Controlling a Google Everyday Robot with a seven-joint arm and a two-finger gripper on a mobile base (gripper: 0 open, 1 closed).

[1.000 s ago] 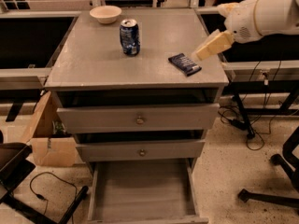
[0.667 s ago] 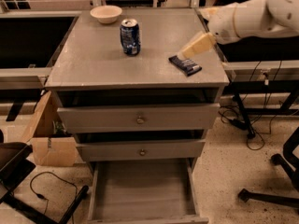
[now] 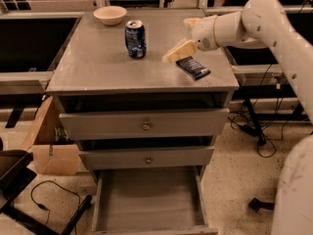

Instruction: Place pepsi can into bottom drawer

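The pepsi can (image 3: 135,39) stands upright on the grey cabinet top (image 3: 98,62), toward the back middle. My gripper (image 3: 185,36) hovers over the top, to the right of the can and a short gap from it. Its fingers (image 3: 178,51) are spread apart with nothing between them. The bottom drawer (image 3: 146,199) is pulled out at the foot of the cabinet, and its flat floor is bare. The two upper drawers with brass knobs (image 3: 145,126) are partly open.
A flat dark-blue snack packet (image 3: 192,67) lies on the top just below my gripper. A cream bowl (image 3: 109,14) sits at the back left. A cardboard box (image 3: 49,146) stands left of the cabinet. Cables (image 3: 254,126) and a chair base lie on the floor.
My arm has swung left over the cabinet top, bringing the gripper closer to the can. The can, packet and drawers have not moved.
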